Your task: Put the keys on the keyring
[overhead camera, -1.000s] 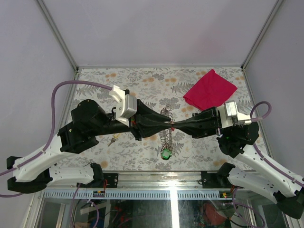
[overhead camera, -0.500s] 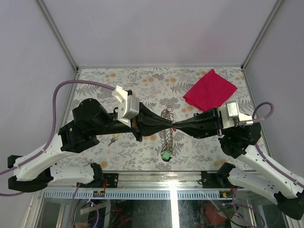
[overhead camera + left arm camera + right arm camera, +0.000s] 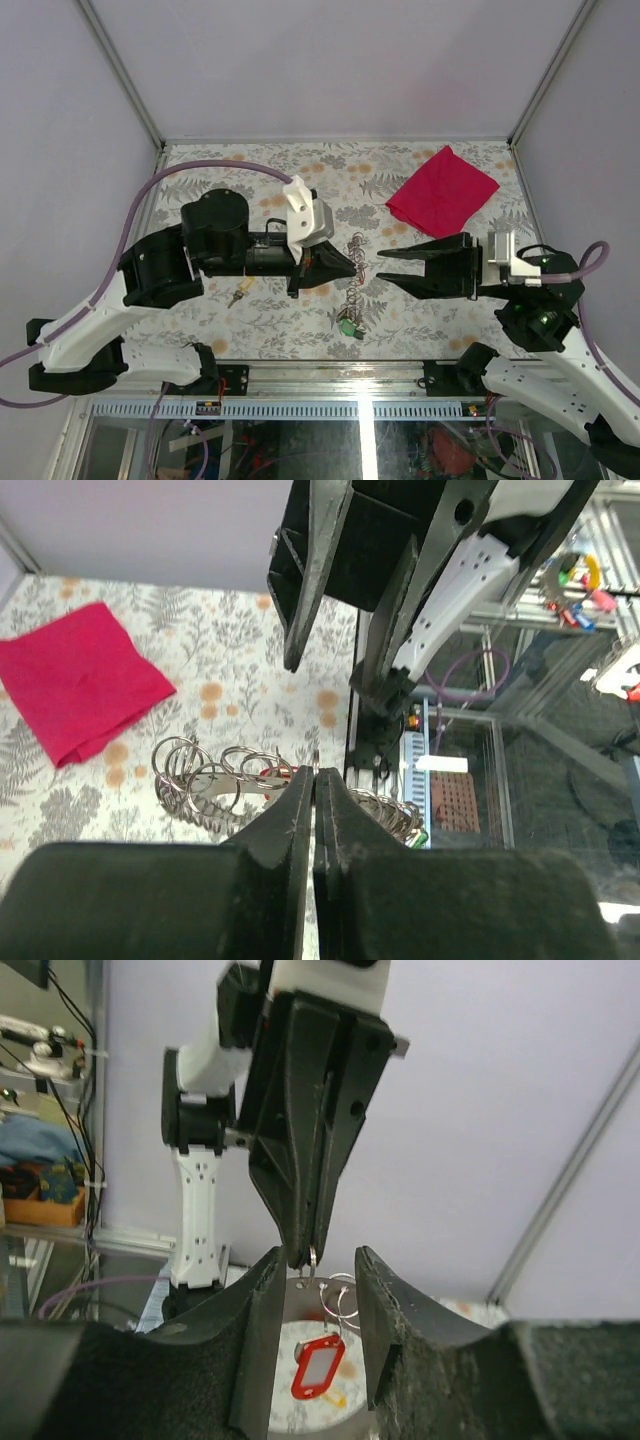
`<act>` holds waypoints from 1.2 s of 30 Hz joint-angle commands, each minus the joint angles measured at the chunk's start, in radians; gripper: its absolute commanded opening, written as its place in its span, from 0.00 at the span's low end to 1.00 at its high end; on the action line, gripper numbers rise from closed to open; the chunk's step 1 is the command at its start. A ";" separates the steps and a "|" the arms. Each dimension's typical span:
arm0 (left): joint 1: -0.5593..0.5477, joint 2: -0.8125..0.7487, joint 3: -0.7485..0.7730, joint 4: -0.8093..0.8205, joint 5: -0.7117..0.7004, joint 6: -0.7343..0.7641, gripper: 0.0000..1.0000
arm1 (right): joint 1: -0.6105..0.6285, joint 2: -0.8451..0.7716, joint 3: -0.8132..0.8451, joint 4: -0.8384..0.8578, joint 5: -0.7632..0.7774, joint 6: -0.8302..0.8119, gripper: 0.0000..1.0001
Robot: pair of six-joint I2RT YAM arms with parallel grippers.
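My left gripper (image 3: 352, 266) is shut on a thin metal ring at the top of the keyring bunch (image 3: 352, 292). The bunch of wire rings trails down toward a green tag (image 3: 347, 326). In the right wrist view that ring (image 3: 314, 1256) shows pinched in the left tips, with more rings (image 3: 340, 1300) and a red tag (image 3: 318, 1365) hanging below. My right gripper (image 3: 382, 265) stands open just right of the left tips, holding nothing. A brass key (image 3: 238, 294) lies on the table under the left arm. The left wrist view shows the rings (image 3: 200, 780) beyond the shut jaws.
A red cloth (image 3: 442, 188) lies at the back right of the flowered table (image 3: 260, 170). The table's near edge, with a metal rail (image 3: 330, 375), runs just below the green tag. Grey walls enclose the back and both sides.
My right gripper has opened, let go and drawn back to the right. The left gripper closed on the ring while its wrist shifted right and turned. The two grippers' tips no longer touch.
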 commanded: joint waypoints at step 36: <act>-0.133 0.273 0.322 -0.558 -0.325 0.098 0.00 | 0.001 0.158 0.001 -0.345 -0.157 -0.110 0.39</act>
